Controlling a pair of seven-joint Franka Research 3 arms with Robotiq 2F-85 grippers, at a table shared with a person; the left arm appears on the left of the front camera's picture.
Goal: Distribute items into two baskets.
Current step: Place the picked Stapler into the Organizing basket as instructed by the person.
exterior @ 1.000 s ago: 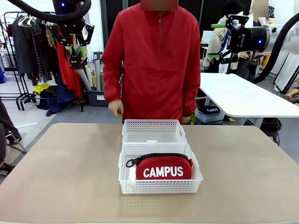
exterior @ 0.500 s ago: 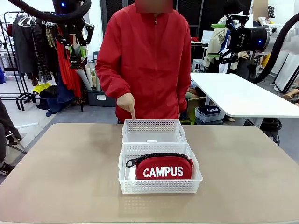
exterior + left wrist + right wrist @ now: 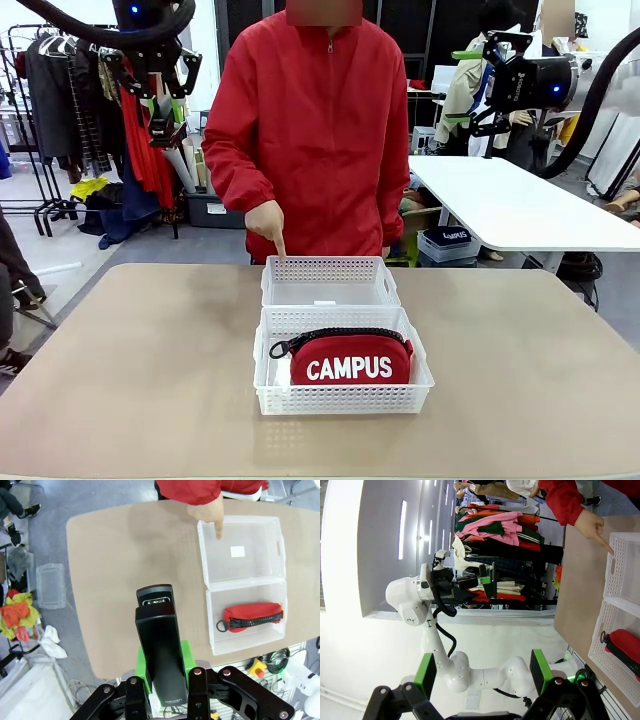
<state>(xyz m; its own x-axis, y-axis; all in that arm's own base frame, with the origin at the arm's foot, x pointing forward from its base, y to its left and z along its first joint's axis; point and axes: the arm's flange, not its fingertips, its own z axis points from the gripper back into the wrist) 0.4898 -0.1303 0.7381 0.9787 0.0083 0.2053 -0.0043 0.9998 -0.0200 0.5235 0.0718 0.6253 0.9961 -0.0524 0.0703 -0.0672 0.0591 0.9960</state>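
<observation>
Two white lattice baskets stand end to end at the table's middle. In the near basket [image 3: 340,398] lies the red CAMPUS pouch [image 3: 350,362]; the far basket [image 3: 330,268] holds nothing. High at the upper left, my left gripper [image 3: 164,108] is shut on the black stapler [image 3: 161,645], gripped between its green pads [image 3: 144,669] above the table's left side. My right gripper [image 3: 478,88] hangs open high at the upper right, green fingertips [image 3: 425,672] wide apart. The person's hand [image 3: 268,220] points one finger down at the far basket's left back corner.
The person in a red jacket [image 3: 325,130] stands at the far edge behind the baskets. Bare tan tabletop [image 3: 130,370] spreads to both sides of them. A white table [image 3: 520,205] stands at the back right and a clothes rack [image 3: 60,120] at the back left.
The person's hand has risen from beside the hip and now points down at the far basket. Both arms and the pouch have stayed where they were.
</observation>
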